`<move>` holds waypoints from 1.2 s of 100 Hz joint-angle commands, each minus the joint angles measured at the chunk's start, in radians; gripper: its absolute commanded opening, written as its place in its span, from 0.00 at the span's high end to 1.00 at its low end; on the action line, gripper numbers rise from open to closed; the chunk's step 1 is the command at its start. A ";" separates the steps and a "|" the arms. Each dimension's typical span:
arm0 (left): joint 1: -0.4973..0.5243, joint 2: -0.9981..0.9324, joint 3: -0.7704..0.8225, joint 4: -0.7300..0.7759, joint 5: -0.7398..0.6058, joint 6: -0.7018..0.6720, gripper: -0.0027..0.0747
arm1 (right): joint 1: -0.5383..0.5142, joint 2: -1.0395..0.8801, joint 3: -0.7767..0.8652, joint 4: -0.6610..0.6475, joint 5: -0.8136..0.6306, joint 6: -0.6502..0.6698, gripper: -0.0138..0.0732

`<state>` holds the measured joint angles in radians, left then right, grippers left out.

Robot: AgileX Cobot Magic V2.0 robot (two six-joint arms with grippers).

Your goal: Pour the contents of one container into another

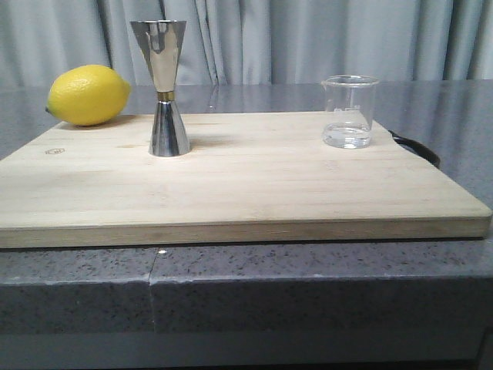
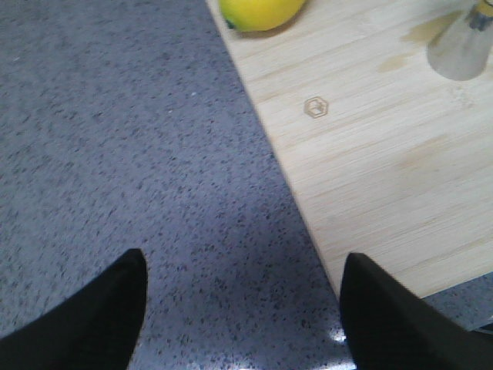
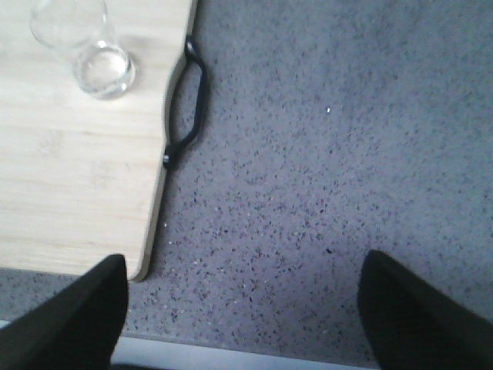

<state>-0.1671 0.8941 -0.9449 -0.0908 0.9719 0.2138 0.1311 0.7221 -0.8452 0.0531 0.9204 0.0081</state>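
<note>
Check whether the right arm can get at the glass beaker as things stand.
Probably yes. The right gripper hangs with jaws open over bare countertop beside the cutting board. The beaker stands alone near that edge, by the black handle, with nothing between.

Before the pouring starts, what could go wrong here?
1. The jigger is tall on a narrow base, so a bump from the beaker could tip it.
2. Its mouth is small, so liquid may spill on the board.
3. The lemon near the board's edge might roll if knocked.
</note>
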 commanded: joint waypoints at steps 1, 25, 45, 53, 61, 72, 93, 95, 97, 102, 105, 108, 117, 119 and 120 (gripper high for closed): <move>-0.005 -0.090 0.031 0.062 -0.084 -0.130 0.34 | -0.008 -0.069 0.011 -0.010 -0.108 0.014 0.21; -0.005 -0.339 0.201 0.091 -0.225 -0.228 0.34 | -0.008 -0.278 0.120 -0.010 -0.214 0.014 0.21; -0.005 -0.450 0.266 0.083 -0.254 -0.228 0.35 | -0.008 -0.392 0.154 -0.010 -0.221 0.014 0.21; -0.005 -0.457 0.267 0.069 -0.254 -0.228 0.40 | -0.008 -0.412 0.168 -0.010 -0.219 0.014 0.29; -0.005 -0.457 0.267 0.051 -0.258 -0.228 0.50 | -0.008 -0.414 0.177 -0.010 -0.215 0.014 0.43; -0.005 -0.457 0.268 0.034 -0.260 -0.228 0.66 | -0.008 -0.414 0.189 -0.010 -0.214 0.014 0.65; -0.005 -0.457 0.268 0.030 -0.262 -0.228 0.93 | -0.008 -0.414 0.189 -0.010 -0.213 0.014 0.88; -0.005 -0.457 0.268 0.030 -0.266 -0.228 0.94 | -0.008 -0.414 0.189 -0.010 -0.213 0.014 0.89; -0.005 -0.457 0.268 0.030 -0.268 -0.228 0.96 | -0.008 -0.414 0.189 -0.010 -0.213 0.014 0.90; -0.005 -0.457 0.268 0.030 -0.288 -0.228 0.99 | -0.008 -0.414 0.189 -0.010 -0.220 0.014 0.91; -0.005 -0.457 0.268 0.030 -0.300 -0.228 0.99 | -0.008 -0.414 0.189 -0.010 -0.225 0.014 0.91; -0.005 -0.457 0.268 0.030 -0.308 -0.228 0.99 | -0.008 -0.414 0.189 -0.010 -0.230 0.014 0.91; -0.005 -0.457 0.268 0.030 -0.311 -0.228 0.99 | -0.008 -0.414 0.189 -0.009 -0.236 0.014 0.91; -0.005 -0.457 0.268 0.030 -0.311 -0.228 0.99 | -0.008 -0.414 0.189 -0.009 -0.234 0.014 0.91; -0.005 -0.457 0.268 0.030 -0.311 -0.228 0.99 | -0.008 -0.414 0.189 -0.009 -0.234 0.014 0.91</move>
<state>-0.1671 0.4324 -0.6510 -0.0501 0.7451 0.0000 0.1311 0.3017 -0.6314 0.0531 0.7718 0.0229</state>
